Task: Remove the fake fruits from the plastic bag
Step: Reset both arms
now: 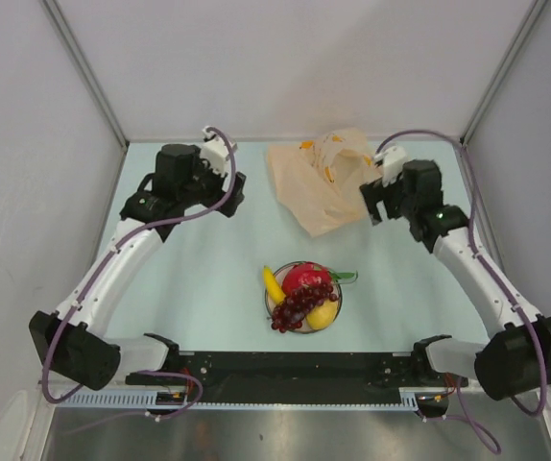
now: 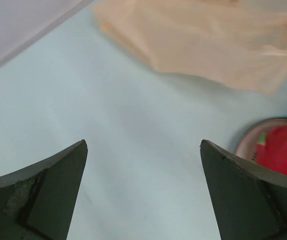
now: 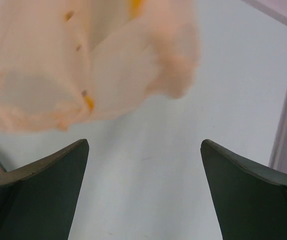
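Fake fruits point(image 1: 302, 296): the lemon point(image 1: 323, 315), banana point(image 1: 272, 283), dragon fruit point(image 1: 304, 279) and grape bunch point(image 1: 299, 303) sit heaped on the plate point(image 2: 245, 140), probably so none rolls away.
Left gripper point(image 2: 143, 145): it is beyond the plate on its left side, with fingers spread and nothing between them.
Right gripper point(image 3: 143, 142): it is beyond the plate on its right side, just beside the bag's edge, likewise released and empty.
Plastic bag point(image 1: 319, 182): it lies just behind the plate, slack and flattened. You see no fruit bulge, so judge it emptied.

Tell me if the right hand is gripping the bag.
No, the right hand is open, and the bag lies beyond its fingers.
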You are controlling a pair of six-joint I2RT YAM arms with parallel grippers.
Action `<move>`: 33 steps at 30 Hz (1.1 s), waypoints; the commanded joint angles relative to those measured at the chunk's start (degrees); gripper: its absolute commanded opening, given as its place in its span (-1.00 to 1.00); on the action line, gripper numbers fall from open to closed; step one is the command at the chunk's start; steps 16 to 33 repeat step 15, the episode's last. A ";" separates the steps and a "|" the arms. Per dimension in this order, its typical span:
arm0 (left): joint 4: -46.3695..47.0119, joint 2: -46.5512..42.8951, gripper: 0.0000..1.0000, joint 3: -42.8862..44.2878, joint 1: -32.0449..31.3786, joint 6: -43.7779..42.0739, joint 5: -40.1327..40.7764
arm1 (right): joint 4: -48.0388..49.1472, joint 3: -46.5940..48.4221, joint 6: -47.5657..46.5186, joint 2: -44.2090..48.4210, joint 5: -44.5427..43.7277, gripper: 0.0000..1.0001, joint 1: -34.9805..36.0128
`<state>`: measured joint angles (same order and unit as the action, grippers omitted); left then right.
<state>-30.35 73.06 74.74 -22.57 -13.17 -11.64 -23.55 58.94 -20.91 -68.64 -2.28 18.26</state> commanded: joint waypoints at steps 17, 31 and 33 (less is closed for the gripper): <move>5.30 -4.42 1.00 -9.36 10.44 15.55 16.30 | -1.08 8.48 22.24 -1.84 -3.26 0.99 -6.75; 5.30 -4.42 1.00 -9.36 10.44 15.55 16.30 | -1.08 8.48 22.24 -1.84 -3.26 0.99 -6.75; 5.30 -4.42 1.00 -9.36 10.44 15.55 16.30 | -1.08 8.48 22.24 -1.84 -3.26 0.99 -6.75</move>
